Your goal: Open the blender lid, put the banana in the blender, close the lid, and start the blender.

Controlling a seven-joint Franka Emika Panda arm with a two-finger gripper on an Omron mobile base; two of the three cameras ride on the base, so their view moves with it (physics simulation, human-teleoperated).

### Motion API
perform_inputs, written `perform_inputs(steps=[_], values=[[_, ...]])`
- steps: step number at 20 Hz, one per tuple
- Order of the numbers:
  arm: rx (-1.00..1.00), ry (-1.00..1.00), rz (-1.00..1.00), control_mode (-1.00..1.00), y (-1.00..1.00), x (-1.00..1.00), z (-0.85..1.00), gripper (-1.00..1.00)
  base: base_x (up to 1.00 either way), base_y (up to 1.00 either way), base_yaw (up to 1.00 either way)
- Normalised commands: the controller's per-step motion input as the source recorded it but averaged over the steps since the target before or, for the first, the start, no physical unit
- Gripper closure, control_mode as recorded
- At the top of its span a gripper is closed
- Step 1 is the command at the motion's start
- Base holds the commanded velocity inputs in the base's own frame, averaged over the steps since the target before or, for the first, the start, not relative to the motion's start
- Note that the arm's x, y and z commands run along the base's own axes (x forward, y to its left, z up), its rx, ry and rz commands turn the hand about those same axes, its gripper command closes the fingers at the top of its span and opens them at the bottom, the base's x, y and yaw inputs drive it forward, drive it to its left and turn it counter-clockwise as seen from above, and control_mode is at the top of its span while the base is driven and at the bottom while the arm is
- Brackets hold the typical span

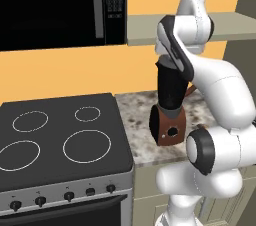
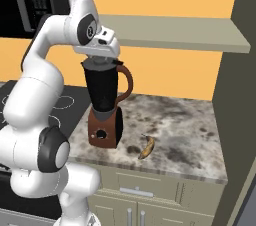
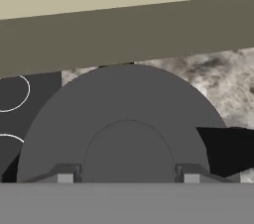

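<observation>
The blender [image 2: 104,95] stands on the marble counter beside the stove, a dark tapered jar with a reddish-brown handle on a brown base [image 1: 169,127]. The dark grey blender lid [image 3: 124,114] sits on the jar's top. My gripper [image 2: 102,61] comes down onto it from above. In the hand view the two fingertips [image 3: 65,176] press against either side of the lid's central knob, so the gripper [image 3: 128,177] is shut on it. The banana [image 2: 146,147] lies on the counter to the right of the blender, near the front edge.
A black stove top [image 1: 50,130] with white burner rings lies left of the blender. A microwave [image 1: 60,5] hangs above it. A beige shelf [image 2: 175,32] runs just behind the hand. A tall dark panel [image 2: 235,95] bounds the counter [image 2: 185,120] on the right.
</observation>
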Motion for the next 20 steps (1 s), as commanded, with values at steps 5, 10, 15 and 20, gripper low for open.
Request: perform_inputs(steps=[5,10,15,20], values=[[0.0,-0.01,0.0,-1.0,0.0,-0.07,0.44,1.0,0.0,0.0,0.0],[0.0,-0.01,0.0,-1.0,-0.02,0.0,0.39,1.0,0.0,0.0,0.0],[0.0,-0.13,0.0,-1.0,-0.27,-0.38,0.26,1.0,0.0,0.0,0.0],[0.0,-0.2,0.0,-1.0,-0.24,-1.0,0.0,1.0,0.0,0.0,0.0]])
